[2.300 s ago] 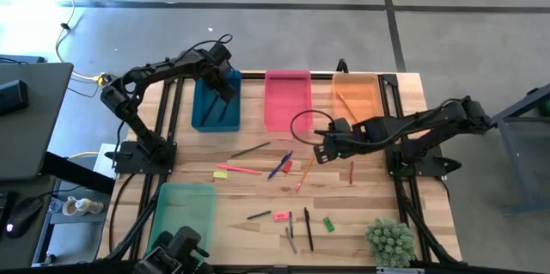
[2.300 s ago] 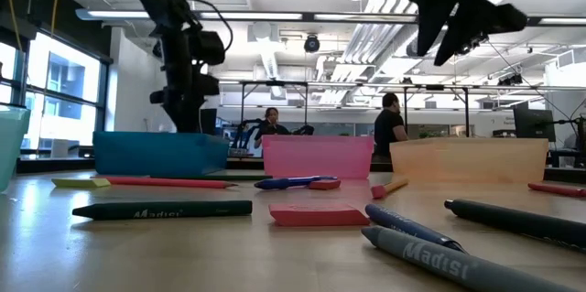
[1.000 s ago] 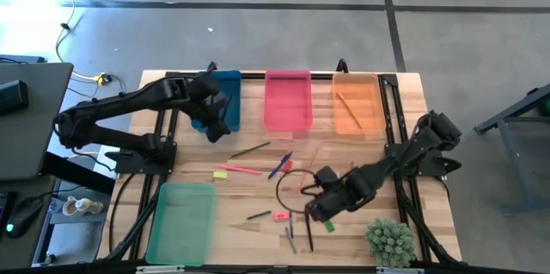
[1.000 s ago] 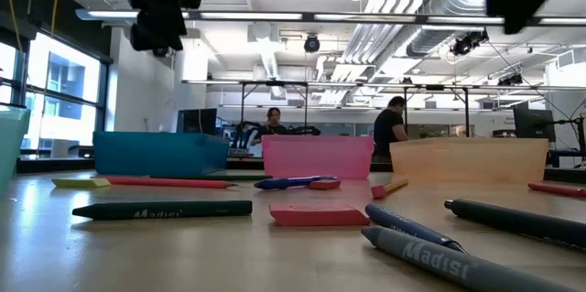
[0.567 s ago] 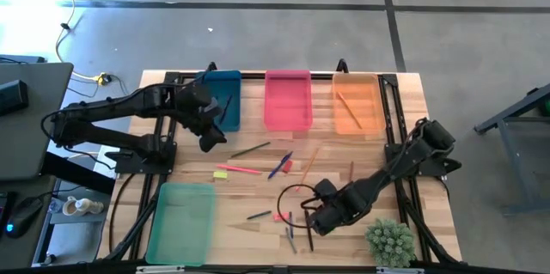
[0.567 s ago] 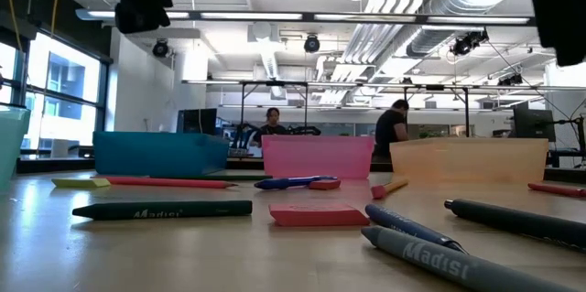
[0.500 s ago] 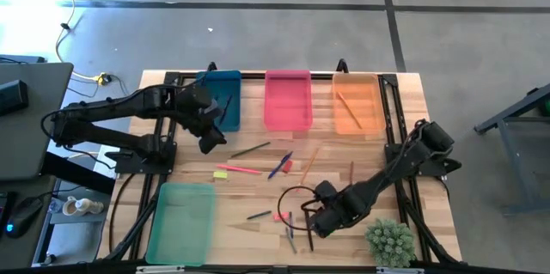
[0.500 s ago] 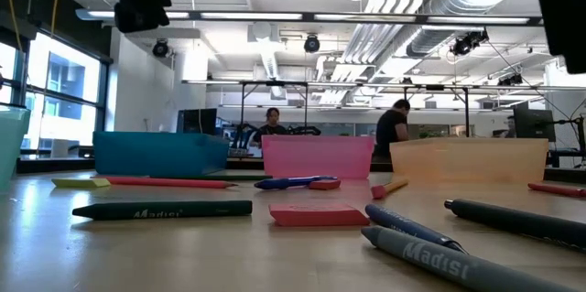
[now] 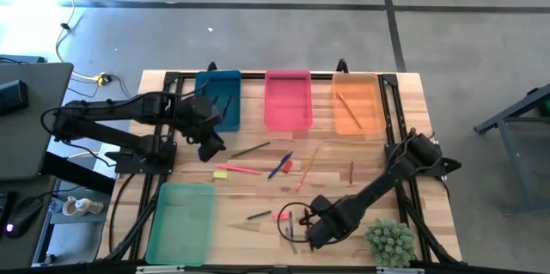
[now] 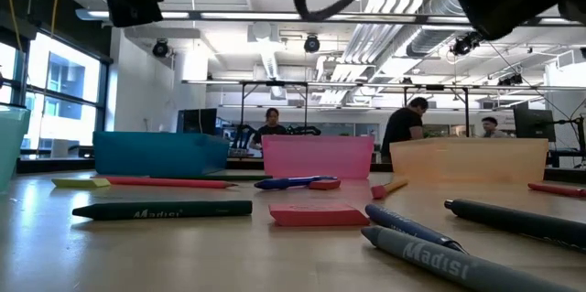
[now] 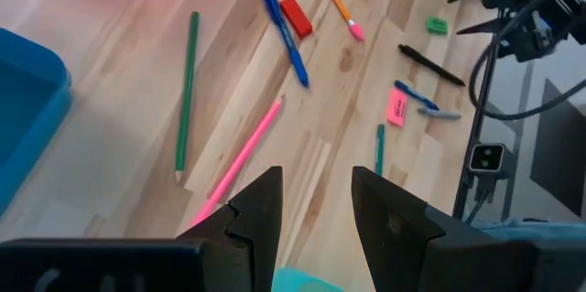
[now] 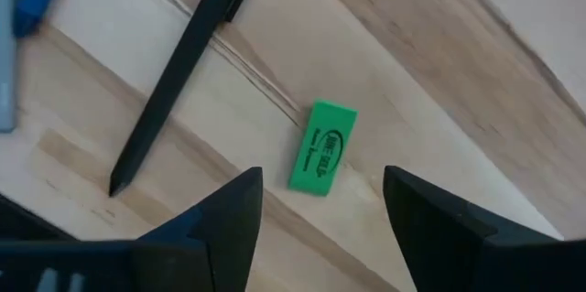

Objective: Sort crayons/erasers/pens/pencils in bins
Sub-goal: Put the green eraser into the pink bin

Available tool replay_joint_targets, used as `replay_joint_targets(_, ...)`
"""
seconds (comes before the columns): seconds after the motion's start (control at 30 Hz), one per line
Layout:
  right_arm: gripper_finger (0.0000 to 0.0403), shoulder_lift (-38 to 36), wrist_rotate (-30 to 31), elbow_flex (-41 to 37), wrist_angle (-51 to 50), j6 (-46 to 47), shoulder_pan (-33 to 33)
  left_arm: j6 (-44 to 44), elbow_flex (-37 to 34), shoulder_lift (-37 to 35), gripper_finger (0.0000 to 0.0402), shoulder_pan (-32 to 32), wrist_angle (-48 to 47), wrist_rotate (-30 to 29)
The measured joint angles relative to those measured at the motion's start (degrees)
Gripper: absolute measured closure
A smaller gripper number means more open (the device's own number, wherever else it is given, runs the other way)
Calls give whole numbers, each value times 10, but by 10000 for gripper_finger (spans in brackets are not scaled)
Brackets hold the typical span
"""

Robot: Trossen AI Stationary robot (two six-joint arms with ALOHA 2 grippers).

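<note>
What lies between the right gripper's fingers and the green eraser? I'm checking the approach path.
Only bare wood: in the right wrist view the open right gripper hangs over the green eraser, nothing intervening.

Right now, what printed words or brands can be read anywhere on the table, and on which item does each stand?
"Madisi": on the dark green crayon lying at the front, low view.
"Madisi": on the grey crayon nearest the camera, low view.
Dark print on the green eraser, right wrist view: too blurred to read.
Nothing else legible.
</note>
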Motion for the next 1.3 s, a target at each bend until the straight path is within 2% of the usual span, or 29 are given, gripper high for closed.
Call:
replay_joint_targets(0.47,189,6,-41,-78,91,26,0,0,0,0,282,-7,-2,0)
replay_joint_targets(0.97,328,5,-47,-102,100,69,-2,0,0,0,282,-7,-2,-15)
replay_joint_targets(1.1,347,6,-45,-102,99,68,0,-24,0,0,282,-7,-20,-15)
replay_joint_targets(1.3,349,6,-47,-102,100,64,0,-34,0,0,282,-7,-77,-15)
